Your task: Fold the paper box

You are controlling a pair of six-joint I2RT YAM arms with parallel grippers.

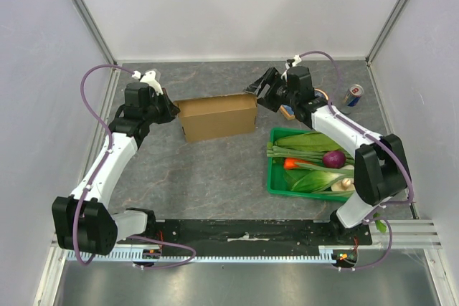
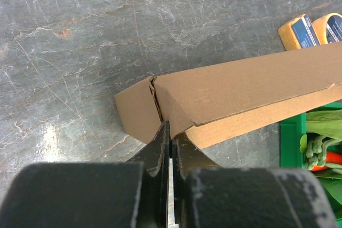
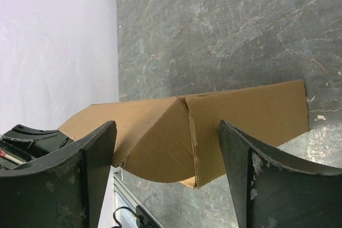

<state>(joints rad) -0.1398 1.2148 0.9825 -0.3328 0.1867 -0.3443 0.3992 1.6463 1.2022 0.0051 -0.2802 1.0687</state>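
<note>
Now: Paper Box Between Our Two Arms

We see the paper box (image 1: pixel 217 117) lying on the grey table (image 1: pixel 215 177) toward the back, its long brown body closed up into a shape, with the green crate (image 1: pixel 275 177) of vegetables near its right end. Our left gripper (image 2: pixel 171 132) sits at the box's left end, fingers pressed together with hardly a slit between them, tips touching the cardboard corner where a flap edge shows. Our right gripper (image 1: pixel 257 91) hovers just beside the box's right end, fingers spread wide and holding nothing. A can (image 1: pixel 352 94) stands well apart, at the far right.
</note>
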